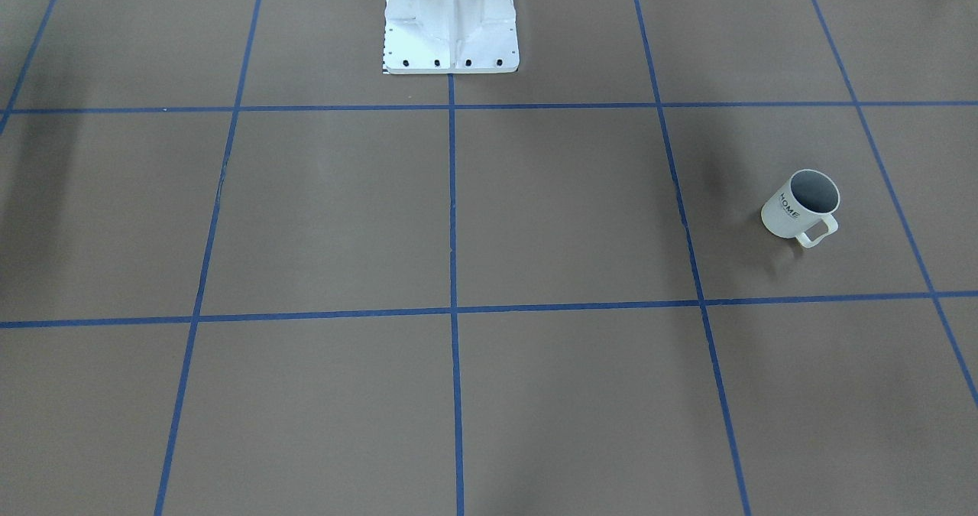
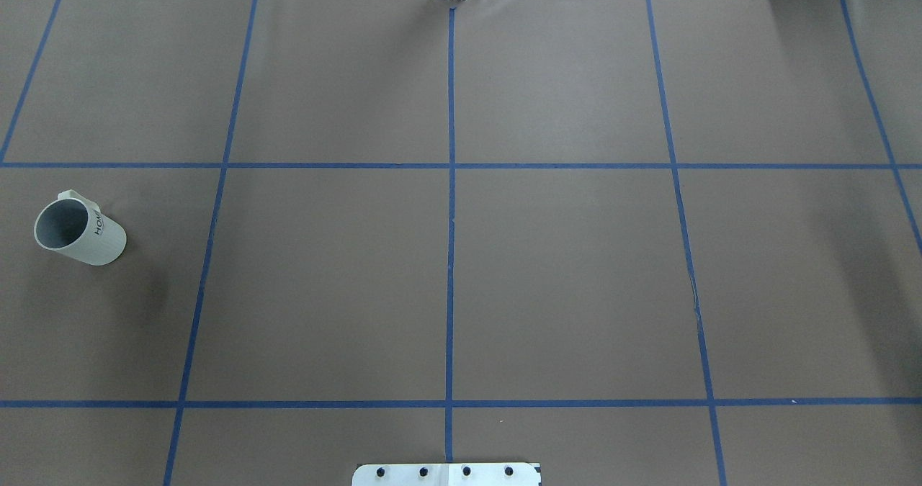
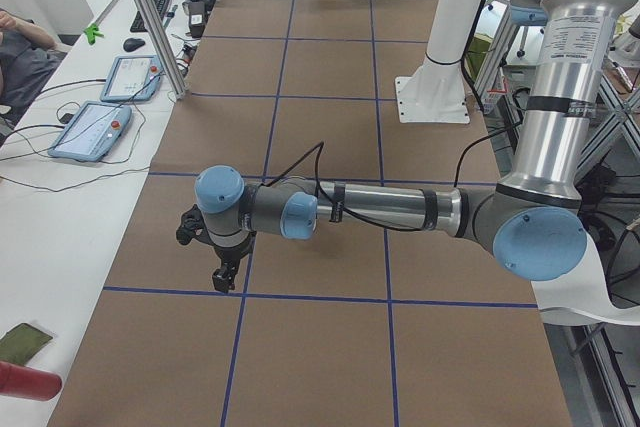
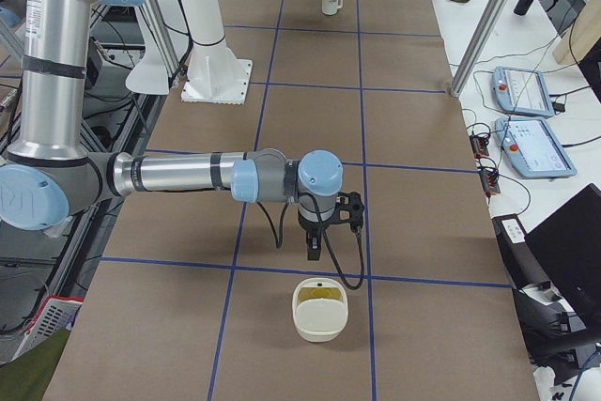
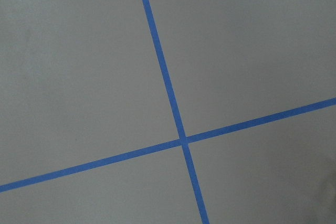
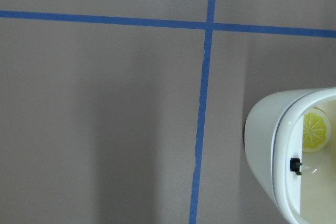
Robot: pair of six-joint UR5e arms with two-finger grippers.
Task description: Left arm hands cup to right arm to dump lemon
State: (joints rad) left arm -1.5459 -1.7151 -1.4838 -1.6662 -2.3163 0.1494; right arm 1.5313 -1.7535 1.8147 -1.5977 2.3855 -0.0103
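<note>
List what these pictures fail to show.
- Left gripper: exterior left view only, too small to tell whether it is open or shut.
- Right gripper: exterior right view only, same doubt.
- Lemon: exterior right view, just a small yellow blur inside the white container, which the right wrist view's edge cuts off.
- Cup: overhead view, its own wall hides part of its inside.

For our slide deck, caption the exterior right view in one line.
The right gripper hangs near a white container holding the lemon; the cup stands far down the table.

Desk [image 1: 565,210]: matt brown paper-like cover, blue tape lines [image 1: 452,195]. Cup [image 1: 798,209]: smooth white. Left arm [image 3: 385,209]: satin metal tube, glossy blue caps.
</note>
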